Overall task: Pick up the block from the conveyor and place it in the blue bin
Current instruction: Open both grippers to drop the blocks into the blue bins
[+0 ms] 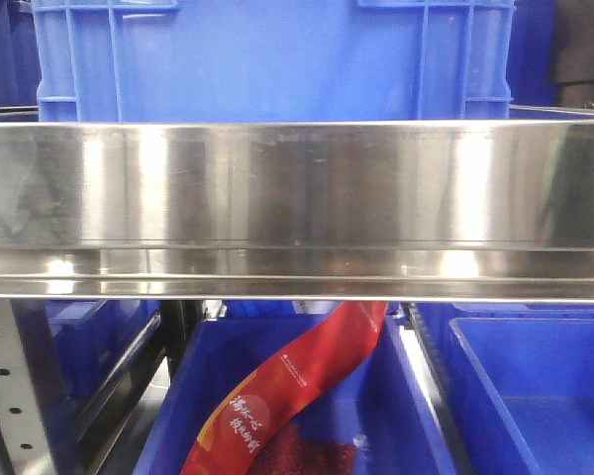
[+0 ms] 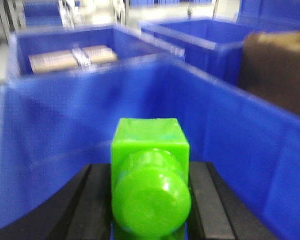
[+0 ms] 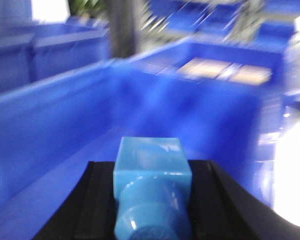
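Observation:
In the left wrist view my left gripper [image 2: 150, 202] is shut on the green block [image 2: 149, 160]. Its round stud faces the camera, and the black fingers [image 2: 90, 205] press on both sides. It hangs inside a blue bin [image 2: 65, 110], above the floor. In the right wrist view my right gripper [image 3: 151, 210] is shut on a light blue block [image 3: 151, 170] of the same shape, held over another blue bin [image 3: 50, 120]. Both wrist views are blurred. The conveyor is out of view. Neither gripper shows in the front view.
A wide shiny steel rail [image 1: 297, 198] fills the front view. A blue crate [image 1: 267, 59] stands behind it, and blue bins [image 1: 173, 396] below hold a red packet [image 1: 287, 396]. Neighbouring bins hold flat cartons [image 2: 72, 57] [image 3: 225, 70]. A brown object [image 2: 277, 70] stands at the right.

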Motion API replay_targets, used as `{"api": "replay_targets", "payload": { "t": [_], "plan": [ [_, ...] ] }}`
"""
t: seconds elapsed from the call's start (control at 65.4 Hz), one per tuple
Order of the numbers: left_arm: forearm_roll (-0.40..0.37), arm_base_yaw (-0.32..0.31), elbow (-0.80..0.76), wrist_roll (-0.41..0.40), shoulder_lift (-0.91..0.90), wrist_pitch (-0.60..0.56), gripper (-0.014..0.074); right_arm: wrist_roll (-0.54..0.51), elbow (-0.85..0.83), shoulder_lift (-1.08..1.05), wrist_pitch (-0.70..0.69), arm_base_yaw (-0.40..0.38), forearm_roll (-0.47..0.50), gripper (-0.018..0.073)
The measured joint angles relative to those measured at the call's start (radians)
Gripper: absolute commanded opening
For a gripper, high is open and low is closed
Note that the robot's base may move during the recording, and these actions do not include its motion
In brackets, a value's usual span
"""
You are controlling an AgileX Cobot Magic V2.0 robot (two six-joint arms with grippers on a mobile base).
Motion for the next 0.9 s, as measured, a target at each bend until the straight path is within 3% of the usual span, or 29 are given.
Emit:
{"api": "replay_targets", "payload": {
  "t": [0.122,0.183,0.245,0.382,0.566,0.657,0.902],
  "plan": [
    [-0.038,0.0,-0.002,0.0,0.012,0.021,0.0365,0.0,-0.006,0.023,0.001,0.004,0.0,0.0333],
    [-0.047,0.0,-0.004,0.0,0.012,0.024,0.0402,0.0,-0.006,0.027,0.001,0.004,0.0,0.0407],
    [-0.053,0.0,-0.004,0.0,0.012,0.028,0.0402,0.0,-0.006,0.027,0.001,0.004,0.0,0.042],
    [-0.057,0.0,-0.004,0.0,0.012,0.044,0.0335,0.0,-0.006,0.029,0.001,0.004,0.0,0.0322],
    [-0.05,0.0,-0.004,0.0,0.01,0.046,-0.0117,0.0,-0.006,0.027,-0.076,0.004,0.0,-0.0017],
    [-0.044,0.015,-0.004,0.0,-0.006,0.056,-0.0109,0.0,-0.006,0.013,-0.104,0.004,0.002,-0.0169],
    [-0.044,0.062,0.028,0.0,-0.151,0.107,-0.0109,0.0,0.042,-0.113,-0.109,-0.059,0.007,-0.016]
  ]
}}
